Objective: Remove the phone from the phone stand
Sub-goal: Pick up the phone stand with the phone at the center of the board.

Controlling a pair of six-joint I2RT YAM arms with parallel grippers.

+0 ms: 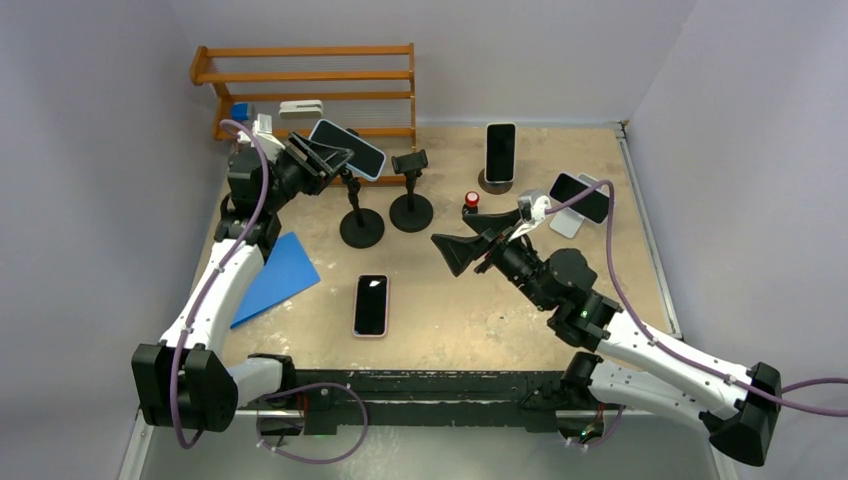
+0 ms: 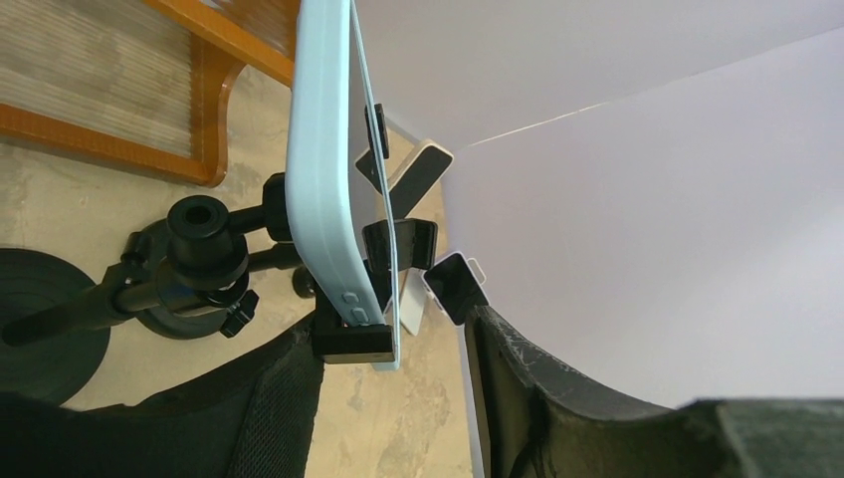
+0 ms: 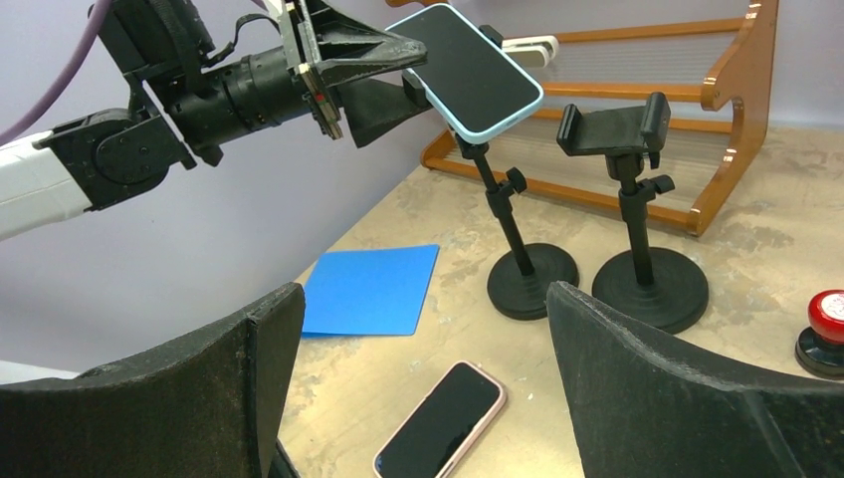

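"On the table's far-left side, item one: locate the phone (image 1: 347, 149)."

"It sits in the clamp of the phone stand (image 1: 361, 228), screen up and tilted, in a light-blue case. The stand's round base rests on the table (image 1: 450, 320), near the wooden rack (image 1: 305, 85)."

"State of your left gripper (image 1: 322, 157)?"

"My left fingers are spread, one on each side of the phone's end nearest my arm, close to the clamp. In my left wrist view a gap shows between the phone's glass face and the finger (image 2: 537, 398) on that side. Whether the other finger touches the case, I cannot tell."

"State of your right gripper (image 1: 462, 250)?"

"Spread wide. It hovers above the middle of the table, well apart from the phone stand, with its fingers pointed toward that side. My right wrist view shows the phone and both stands beyond its two fingers."

"Other items in view?"

"A second stand (image 1: 411, 205) stands just beside the first, on its right. A pink-cased phone (image 1: 370, 305) lies flat, screen up, toward the near edge. A blue sheet (image 1: 275, 278) lies beside my left arm. A red button (image 1: 471, 200) sits near my right gripper. An upright phone (image 1: 500, 152) and a tilted phone (image 1: 580, 197) are propped on holders at the far right."
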